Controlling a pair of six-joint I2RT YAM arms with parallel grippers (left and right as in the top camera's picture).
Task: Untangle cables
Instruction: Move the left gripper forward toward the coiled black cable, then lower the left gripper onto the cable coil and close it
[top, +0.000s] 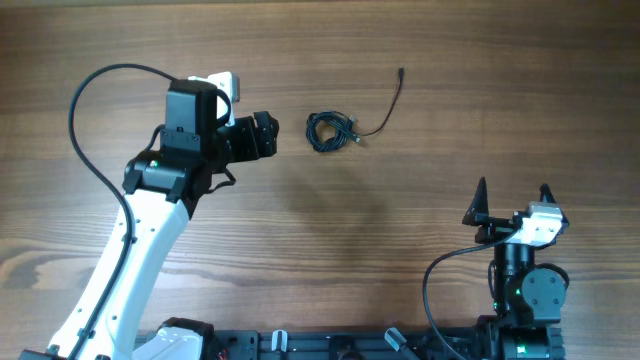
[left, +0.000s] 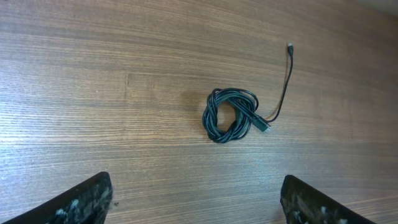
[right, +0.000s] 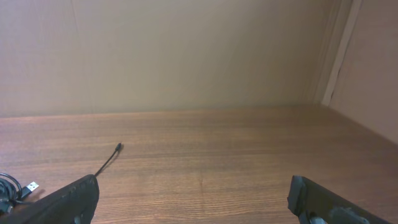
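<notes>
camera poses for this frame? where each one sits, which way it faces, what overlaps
Overhead: above the table, looking straight down; both arms show, left arm beside the cable bundle, right arm at the bottom edge.
Left wrist: angled down at the bundle; left jaws open at the bottom corners.
Right wrist: low, facing level across the table to a wall; right jaws open at the bottom corners.
Shared: all three catch the cable's loose end.

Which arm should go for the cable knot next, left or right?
Left. The left gripper is open and sits just beside the cable knot, which lies centred in its wrist view. The right gripper, also open, sits well away, and its camera catches only the knot's edge.
</notes>
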